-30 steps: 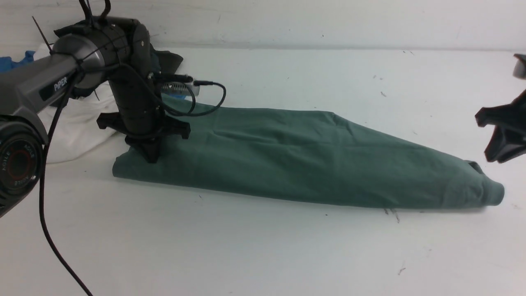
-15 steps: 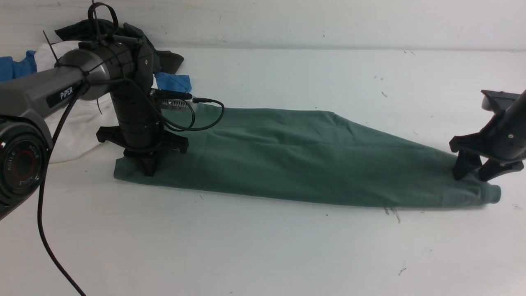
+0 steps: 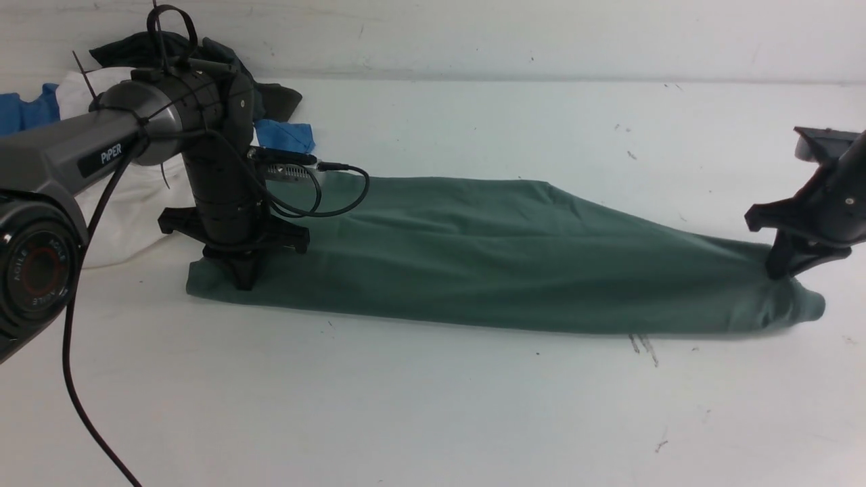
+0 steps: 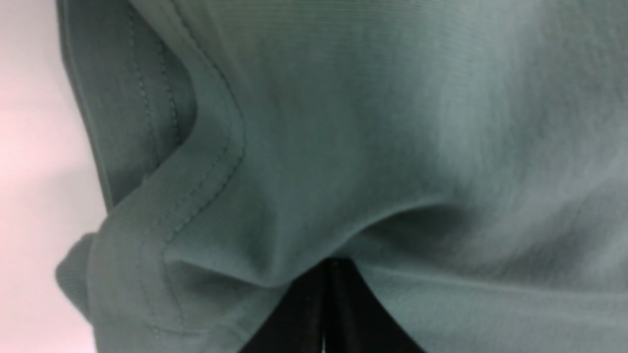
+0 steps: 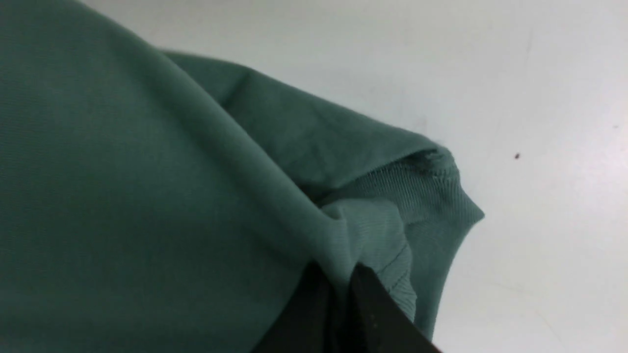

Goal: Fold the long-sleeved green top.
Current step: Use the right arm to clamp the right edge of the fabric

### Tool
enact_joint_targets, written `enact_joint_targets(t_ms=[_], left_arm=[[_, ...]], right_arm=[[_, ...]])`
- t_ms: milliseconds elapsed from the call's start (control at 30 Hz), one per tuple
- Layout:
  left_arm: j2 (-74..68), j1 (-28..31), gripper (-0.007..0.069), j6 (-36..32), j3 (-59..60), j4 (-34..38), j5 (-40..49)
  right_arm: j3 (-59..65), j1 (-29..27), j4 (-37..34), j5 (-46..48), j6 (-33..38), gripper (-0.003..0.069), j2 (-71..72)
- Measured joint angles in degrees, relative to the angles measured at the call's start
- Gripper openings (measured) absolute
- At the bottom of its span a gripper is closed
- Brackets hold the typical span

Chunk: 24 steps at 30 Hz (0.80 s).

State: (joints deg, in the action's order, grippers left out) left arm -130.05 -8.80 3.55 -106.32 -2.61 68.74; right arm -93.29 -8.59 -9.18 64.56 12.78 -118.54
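1. Raised slightly since prev. frame, along w/ R gripper (image 3: 778,274): right end of green top (image 3: 473,264), near hem line now a touch closer to table's far edge. Gone from spread to closed at that end, too.
2. Unmoved, as far as visible: L gripper (image 3: 243,287), at top's left end.
3. Pinching a gathered fold of green top w/ R gripper; seen in R wrist view bunched betw. dark fingertips (image 5: 314,284), beside ribbed cuff (image 5: 412,191).
4. Pressed together at L gripper, tips down against green cloth. Can't tell whether any fabric is caught betw. them.
5. Lying lengthwise across white table (image 3: 433,419), roughly parallel to far edge: green top, already doubled into a long band, left end near far-left corner area, right end toward table's right side. Mostly smooth mid-section, w/ shallow creases.
6. Showing in L wrist view, approx.: stitched seam (image 4: 211,191), curled over another layer, w/ loose folds around.
7. Heaped by far-left corner, partly behind L arm (image 3: 223,162): white cloth (image 3: 128,216), dark cloth (image 3: 281,101), blue cloth (image 3: 284,135).
8. Hanging in a loop over top's left part: black cable (image 3: 338,212), attached at L arm.
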Motion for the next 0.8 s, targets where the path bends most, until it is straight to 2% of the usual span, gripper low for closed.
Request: enact_joint_targets(t_ms=[133,400,567,600,633,800], left_arm=[[0.0,0.0,-0.0004,0.0,0.0,0.0,0.0],[0.0,-0.1,-0.0004,-0.1,0.0,0.5,0.1],[0.2,0.0,-0.0004,-0.1,0.0,0.6,0.2],[0.5,0.0,-0.0004,0.0,0.0,0.5,0.2],[0.6,0.0,-0.0004,0.0,0.0,0.4,0.3],[4.0,0.1,-0.0004,0.7,-2.4,-1.0,0.7]], right_arm=[[-0.4,0.1,2.1,0.3,-0.9,0.002,1.1],[-0.6,0.2,6.9,0.4,-8.5,0.0021,-0.7],[-0.6,0.2,7.3,0.5,-9.2,0.0067,-2.2],[-0.9,0.2,8.0,0.5,-9.2,0.0107,-2.2],[-1.1,0.2,8.3,0.5,-9.2,0.0114,-2.2],[-6.2,0.1,8.5,4.9,-9.9,0.0368,-2.2]])
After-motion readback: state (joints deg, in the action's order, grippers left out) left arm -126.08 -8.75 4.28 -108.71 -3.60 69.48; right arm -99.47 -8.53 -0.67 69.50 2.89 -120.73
